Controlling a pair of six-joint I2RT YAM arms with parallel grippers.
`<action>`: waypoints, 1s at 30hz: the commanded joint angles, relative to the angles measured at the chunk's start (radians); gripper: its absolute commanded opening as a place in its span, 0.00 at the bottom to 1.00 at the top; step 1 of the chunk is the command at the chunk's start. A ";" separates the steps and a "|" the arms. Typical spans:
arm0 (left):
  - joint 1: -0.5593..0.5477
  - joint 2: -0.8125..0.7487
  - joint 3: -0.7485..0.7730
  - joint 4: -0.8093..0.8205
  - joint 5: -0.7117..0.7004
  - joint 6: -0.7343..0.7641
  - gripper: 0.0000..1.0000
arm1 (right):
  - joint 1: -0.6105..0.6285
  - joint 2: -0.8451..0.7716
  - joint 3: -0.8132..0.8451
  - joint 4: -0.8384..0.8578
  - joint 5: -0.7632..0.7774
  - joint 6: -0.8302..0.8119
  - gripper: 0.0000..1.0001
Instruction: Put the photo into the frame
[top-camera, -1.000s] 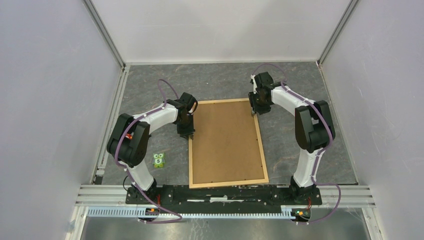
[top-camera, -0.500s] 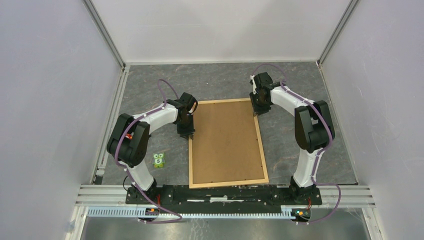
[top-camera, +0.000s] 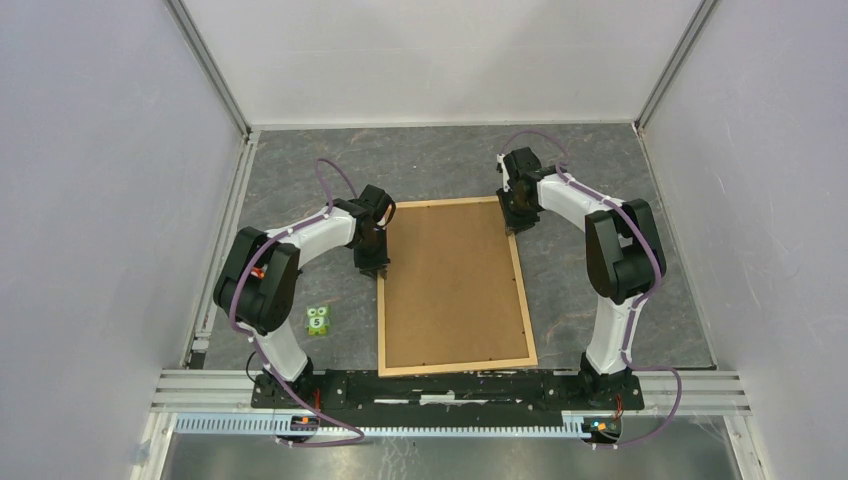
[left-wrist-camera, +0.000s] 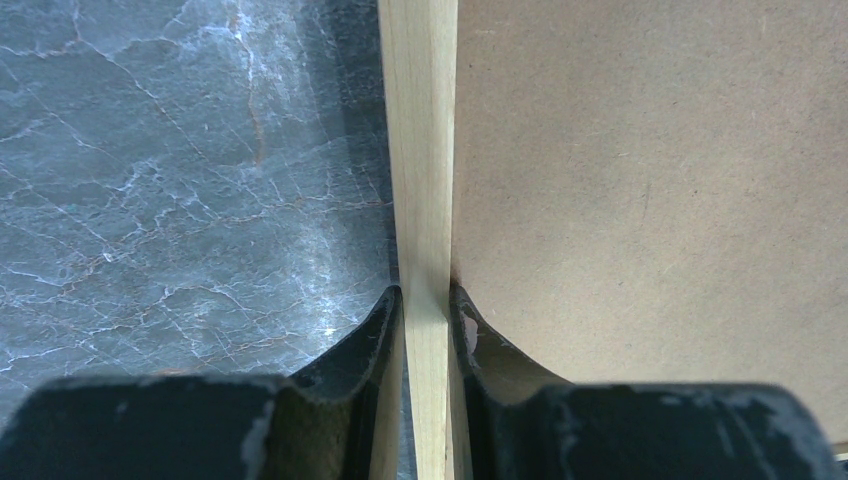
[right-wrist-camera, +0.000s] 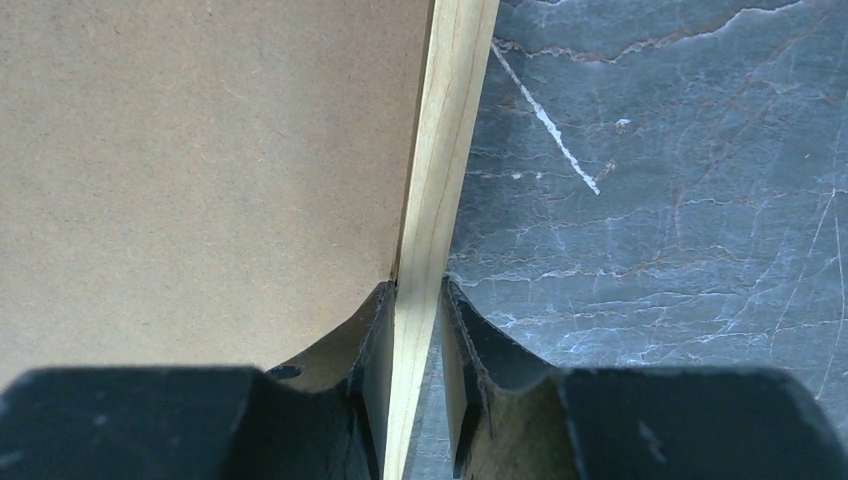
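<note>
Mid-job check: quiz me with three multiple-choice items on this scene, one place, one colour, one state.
1. The small green figure sits: A left of the frame; B on the board; C right of the frame.
2. The board inside the frame is: A white; B brown; C green.
3. The jaws of the left gripper are: A wide open; B shut on the frame's strip; C closed on nothing.
Answers: A, it lies beside the left strip; B, plain brown in every view; B, both jaws press the strip in the left wrist view.
</note>
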 joint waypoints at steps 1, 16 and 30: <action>0.003 0.034 -0.048 -0.021 -0.083 0.031 0.21 | 0.005 0.002 0.022 -0.003 0.006 -0.010 0.28; 0.003 0.031 -0.047 -0.020 -0.079 0.033 0.21 | -0.020 -0.036 0.008 0.017 -0.045 -0.018 0.32; 0.003 0.028 -0.050 -0.020 -0.078 0.034 0.22 | -0.032 -0.040 0.005 0.010 -0.051 -0.035 0.32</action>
